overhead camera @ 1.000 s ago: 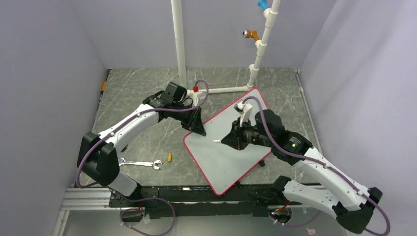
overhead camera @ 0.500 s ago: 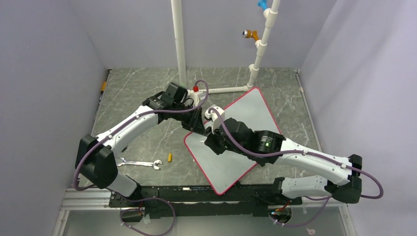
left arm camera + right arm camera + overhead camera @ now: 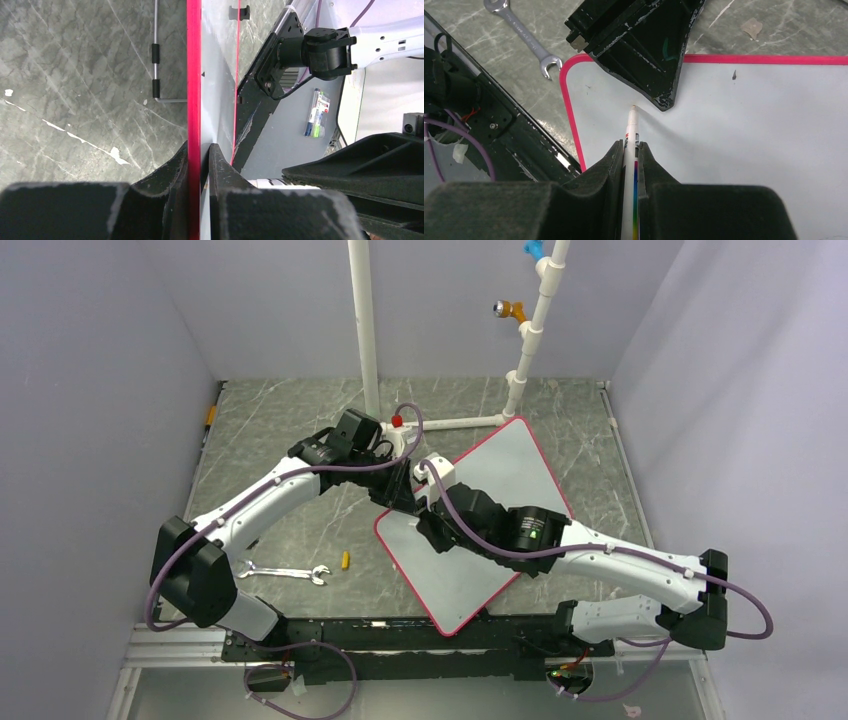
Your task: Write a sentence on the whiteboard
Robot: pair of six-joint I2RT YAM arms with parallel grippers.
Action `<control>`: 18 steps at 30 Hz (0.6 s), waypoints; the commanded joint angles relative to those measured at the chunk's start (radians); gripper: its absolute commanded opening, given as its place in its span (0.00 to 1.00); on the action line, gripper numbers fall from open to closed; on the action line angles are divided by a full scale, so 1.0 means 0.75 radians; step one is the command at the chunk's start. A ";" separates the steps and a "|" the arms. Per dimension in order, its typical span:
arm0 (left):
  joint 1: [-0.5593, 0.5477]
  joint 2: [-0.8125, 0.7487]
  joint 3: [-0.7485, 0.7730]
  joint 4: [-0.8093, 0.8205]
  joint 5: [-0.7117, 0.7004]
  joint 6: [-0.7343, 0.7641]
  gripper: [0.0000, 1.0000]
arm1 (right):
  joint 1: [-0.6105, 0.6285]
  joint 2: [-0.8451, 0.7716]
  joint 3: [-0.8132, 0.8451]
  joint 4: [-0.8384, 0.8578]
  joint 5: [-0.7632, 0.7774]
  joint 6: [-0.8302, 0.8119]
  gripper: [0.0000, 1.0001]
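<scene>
White marker (image 3: 630, 122) clamped tight in the right tool (image 3: 630, 146), tip poised at the whiteboard (image 3: 749, 130) corner; left tool (image 3: 199, 150) pinches its red rim (image 3: 194, 75), holding it up off the tabletop (image 3: 290, 430). Nothing written yet. Next, likely: tip down, first stroke.

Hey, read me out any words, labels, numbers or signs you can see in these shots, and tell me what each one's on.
No text here can be read.
Print on the marker barrel: too small to read.
Label on the pens in the left wrist view: blurred, unreadable.
On the whiteboard: no writing visible.
</scene>
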 commanded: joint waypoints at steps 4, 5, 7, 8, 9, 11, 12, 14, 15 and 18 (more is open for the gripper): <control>0.001 -0.057 -0.001 0.110 -0.187 0.059 0.00 | 0.011 -0.022 -0.066 0.032 0.022 0.043 0.00; 0.000 -0.059 -0.001 0.111 -0.186 0.060 0.00 | 0.010 -0.026 -0.076 0.030 0.019 0.047 0.00; 0.000 -0.059 -0.002 0.113 -0.187 0.058 0.00 | 0.010 -0.031 -0.098 0.024 0.016 0.053 0.00; 0.000 -0.059 -0.001 0.112 -0.188 0.057 0.00 | 0.011 -0.035 -0.109 0.018 0.014 0.055 0.00; 0.000 -0.058 -0.002 0.114 -0.187 0.056 0.00 | 0.010 -0.040 -0.114 0.013 0.012 0.059 0.00; 0.001 -0.055 0.000 0.113 -0.190 0.058 0.00 | 0.011 -0.054 -0.121 -0.007 0.011 0.068 0.00; 0.001 -0.055 0.001 0.112 -0.188 0.059 0.00 | 0.011 -0.062 -0.128 -0.014 0.012 0.071 0.00; 0.000 -0.053 0.003 0.110 -0.184 0.060 0.00 | 0.012 -0.080 -0.139 -0.028 0.017 0.078 0.00; 0.000 -0.054 0.002 0.109 -0.182 0.059 0.00 | 0.010 -0.087 -0.144 -0.034 0.023 0.082 0.00; 0.002 -0.059 0.001 0.112 -0.181 0.057 0.00 | 0.011 -0.095 -0.158 -0.050 0.064 0.095 0.00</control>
